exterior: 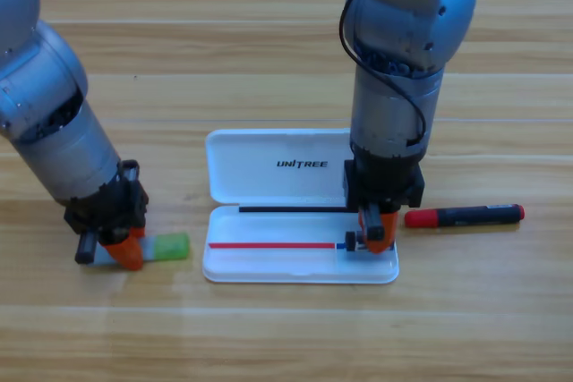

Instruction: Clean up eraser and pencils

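Note:
The pale whitish-green stick [168, 247] lies on the table left of the white case [269, 167]. Its bright green end pokes out to the right of my left gripper [126, 252], which is down on the stick and covers its middle. My right gripper [375, 235] points straight down into the right end of the case's lower half. A small dark block, apparently the eraser [351, 240], shows just at its left side; whether it is held is hidden. The red marker [464, 216] with its black barrel lies flat on the table right of the case.
The open case has its lid toward the back and its tray [269, 267] toward the front. The right arm's grey body [398, 69] rises over the case's right part. The left arm [54, 131] slants in from the upper left.

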Controlling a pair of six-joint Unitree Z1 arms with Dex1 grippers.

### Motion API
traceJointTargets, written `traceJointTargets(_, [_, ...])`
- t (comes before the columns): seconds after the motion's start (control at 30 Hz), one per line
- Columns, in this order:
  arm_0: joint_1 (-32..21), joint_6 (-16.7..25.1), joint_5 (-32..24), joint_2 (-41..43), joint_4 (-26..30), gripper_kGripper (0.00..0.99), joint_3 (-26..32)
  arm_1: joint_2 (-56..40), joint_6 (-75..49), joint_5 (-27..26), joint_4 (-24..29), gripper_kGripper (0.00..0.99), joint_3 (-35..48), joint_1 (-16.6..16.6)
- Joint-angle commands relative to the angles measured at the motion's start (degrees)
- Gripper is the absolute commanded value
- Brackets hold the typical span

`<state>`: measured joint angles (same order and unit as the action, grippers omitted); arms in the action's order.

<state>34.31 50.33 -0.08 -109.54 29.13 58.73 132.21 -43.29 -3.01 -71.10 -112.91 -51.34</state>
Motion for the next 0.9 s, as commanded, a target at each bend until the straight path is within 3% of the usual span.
traceJointTargets(0.03, [-1.17,2.14,0.26,0.29,-1.36,0.167,-2.48,4.55,0.66,-0.07,1.67,0.000,-0.82,-1.65])
traceJointTargets(0.17, [-1.26,2.40,0.26,0.29,-0.92,0.152,-2.48,4.81,0.75,0.11,1.67,0.000,-0.91,-1.65])
traceJointTargets(0.27, [-1.26,2.32,0.26,0.64,-0.92,0.000,-2.39,4.90,0.75,0.20,1.67,0.000,-0.91,-1.57])
traceJointTargets(0.33, [-1.17,2.05,0.35,1.44,-0.92,0.000,-2.48,4.81,0.75,0.20,1.67,0.000,-0.91,-1.65])
traceJointTargets(0.47, [-1.17,2.40,0.87,3.37,-0.48,0.000,-2.21,4.81,0.75,0.46,1.67,0.272,-0.82,-1.65])
traceJointTargets(0.57, [-1.17,2.58,0.96,4.69,1.02,0.000,-1.16,4.46,1.10,0.46,1.58,0.623,-0.64,-1.65])
traceJointTargets(0.63, [-1.17,2.76,0.96,4.60,2.60,0.000,-0.01,4.02,1.10,0.46,1.58,0.767,-0.55,-1.65])
traceJointTargets(0.73, [-1.17,2.84,0.96,4.16,4.01,0.000,1.04,1.82,1.10,0.55,1.31,0.853,0.24,-1.65])
traceJointTargets(0.9, [-1.17,2.93,1.14,4.16,5.50,0.000,1.83,-7.06,1.10,0.29,0.87,0.881,5.42,-1.92])
